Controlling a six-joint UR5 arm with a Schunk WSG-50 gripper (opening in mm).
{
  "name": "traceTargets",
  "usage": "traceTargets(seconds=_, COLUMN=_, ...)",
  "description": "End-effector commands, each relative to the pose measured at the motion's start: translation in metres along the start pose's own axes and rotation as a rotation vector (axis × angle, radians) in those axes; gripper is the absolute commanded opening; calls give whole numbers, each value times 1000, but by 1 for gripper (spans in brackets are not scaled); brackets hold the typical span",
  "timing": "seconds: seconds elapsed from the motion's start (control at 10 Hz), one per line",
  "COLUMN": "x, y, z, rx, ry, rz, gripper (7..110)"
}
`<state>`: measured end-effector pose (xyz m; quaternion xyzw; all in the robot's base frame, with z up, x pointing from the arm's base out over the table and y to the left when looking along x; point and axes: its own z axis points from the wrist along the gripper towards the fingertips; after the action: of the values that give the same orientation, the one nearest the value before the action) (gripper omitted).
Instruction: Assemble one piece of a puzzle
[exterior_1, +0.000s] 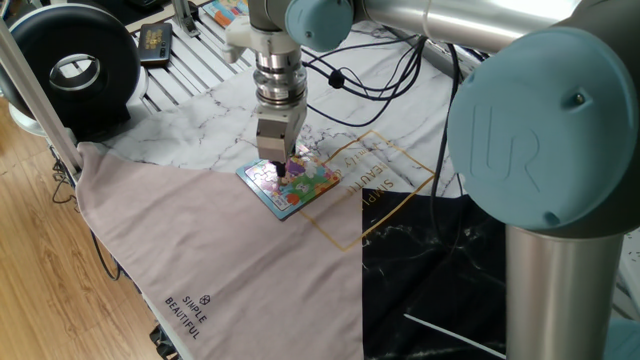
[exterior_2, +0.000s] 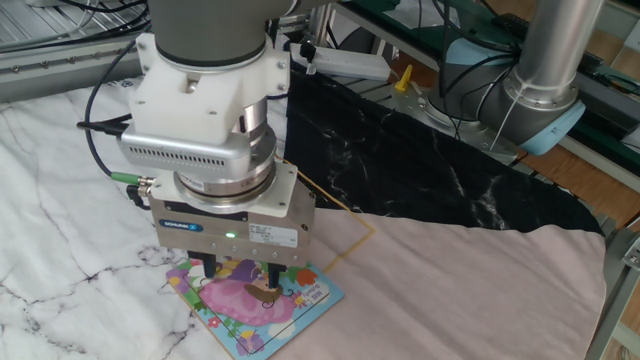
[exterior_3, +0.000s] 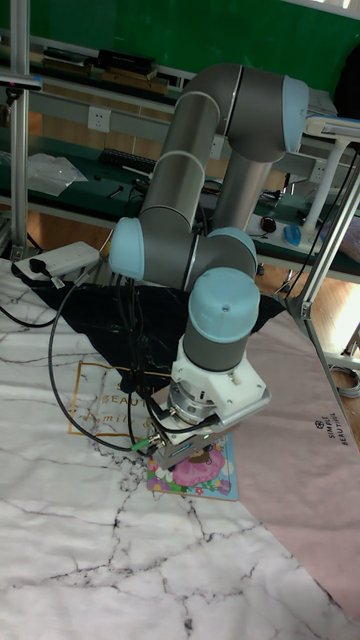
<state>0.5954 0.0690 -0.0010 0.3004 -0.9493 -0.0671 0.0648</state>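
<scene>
Puzzle (exterior_1: 290, 184) under gripper (exterior_2: 240, 279), jaws seemingly open.

The puzzle (exterior_1: 291, 183) looks glossy — printed card on a marble-patterned sheet. Beside it lie a matt pinkish cloth and a black one (exterior_2: 430, 170) — the arm (exterior_3: 200, 190) is smooth grey metal with blue plastic caps.
</scene>
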Motion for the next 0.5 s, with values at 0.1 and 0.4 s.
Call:
traceTargets(seconds=0.1, x=0, y=7, z=-3, rx=-24, ry=-8, rz=13, gripper=66)
traceTargets(seconds=0.4, x=-3, y=1, z=2, rx=-11, ry=-14, rz=14, gripper=66)
